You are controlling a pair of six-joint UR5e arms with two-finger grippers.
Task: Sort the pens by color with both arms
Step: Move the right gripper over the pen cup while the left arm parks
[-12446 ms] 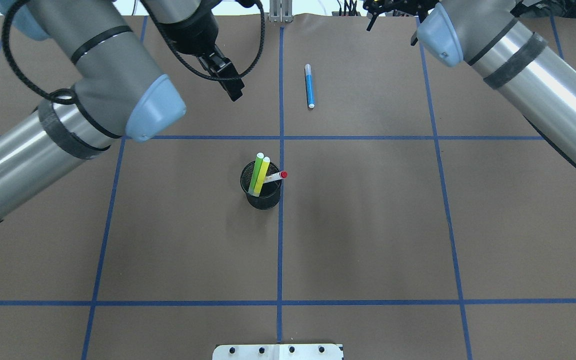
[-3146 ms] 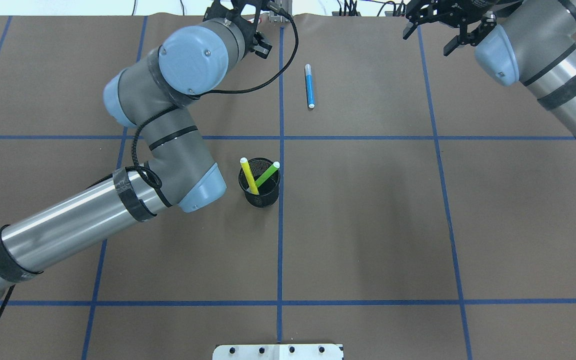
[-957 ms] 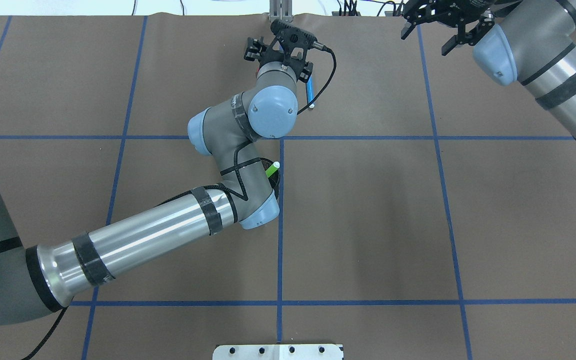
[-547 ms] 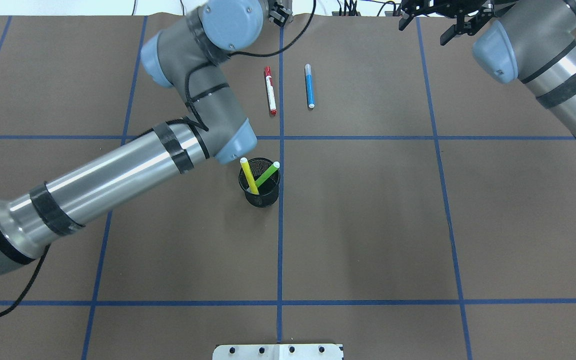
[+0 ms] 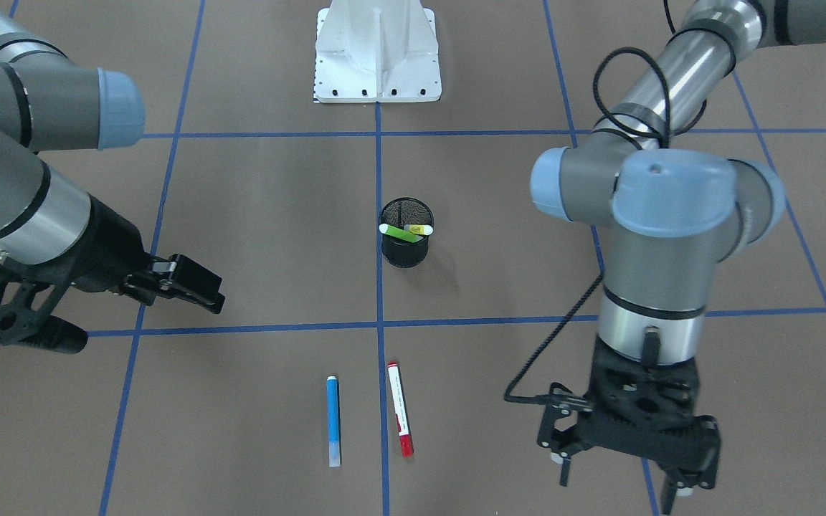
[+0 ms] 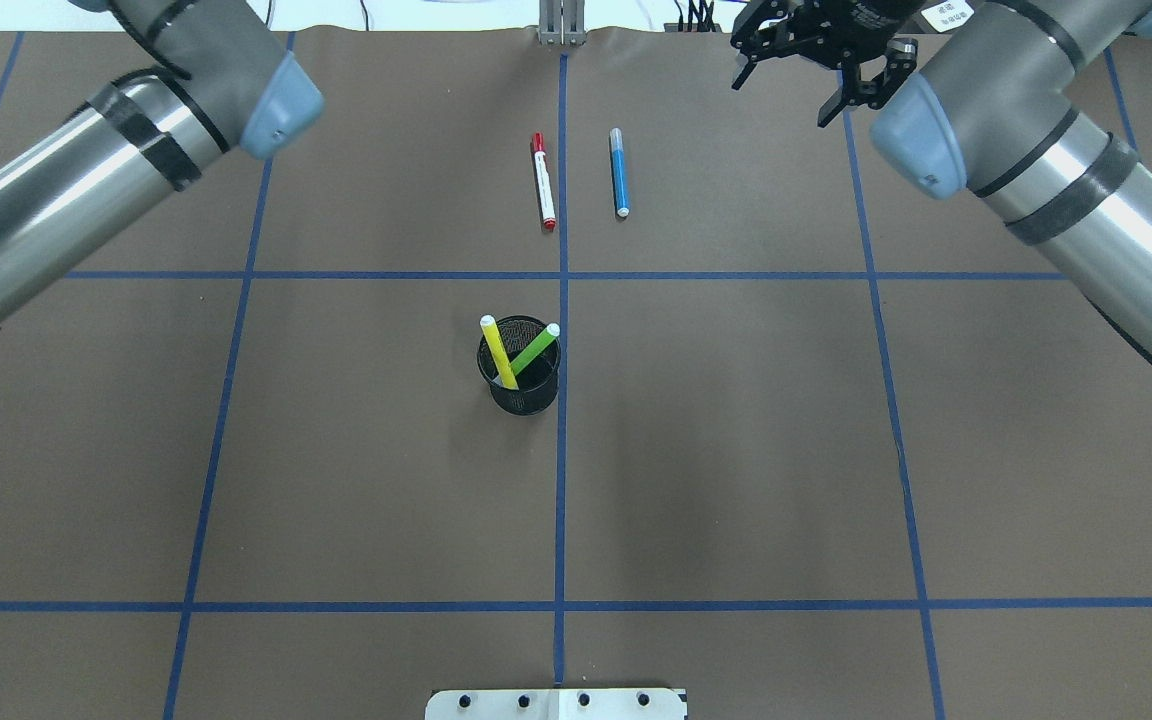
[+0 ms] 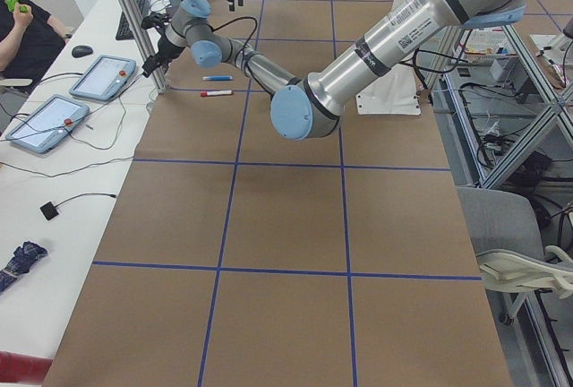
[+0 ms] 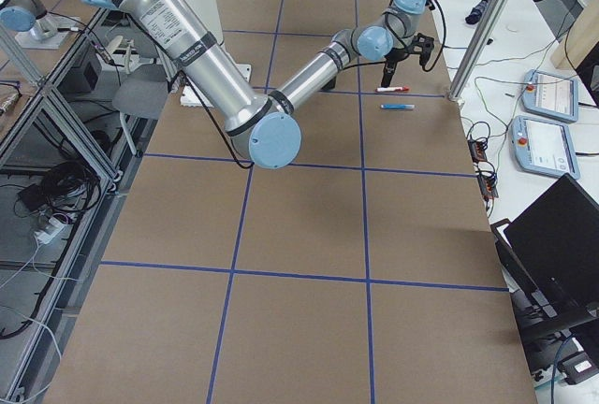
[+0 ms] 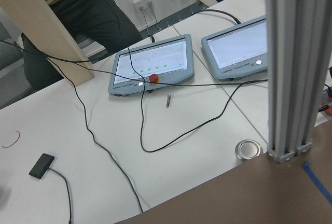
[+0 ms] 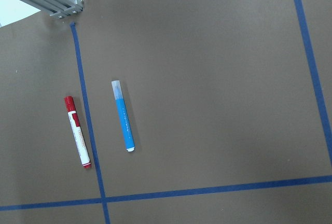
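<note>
**Remaining pens waiting back toward the base from both grippers**

The left gripper [image 5: 617, 487] is hanging spread and empty near the table's far edge; the right gripper [image 6: 781, 100] is hovering likewise, spread and empty. From both, the mesh cup [image 6: 526, 400] is sitting back toward the base, just left of the centre line. Inside, the yellow pen [image 6: 497, 352] is leaning left and the green pen [image 6: 536, 348] right, crossing, caps down. The red pen [image 6: 543, 182] and blue pen [image 6: 619, 172] are lying flat side by side; neither arm is looking clearly nearer.

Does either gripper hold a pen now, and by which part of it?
Nothing is held. Both the left gripper and the right gripper show open, empty jaws; the red pen and blue pen lie free on the table.
</note>
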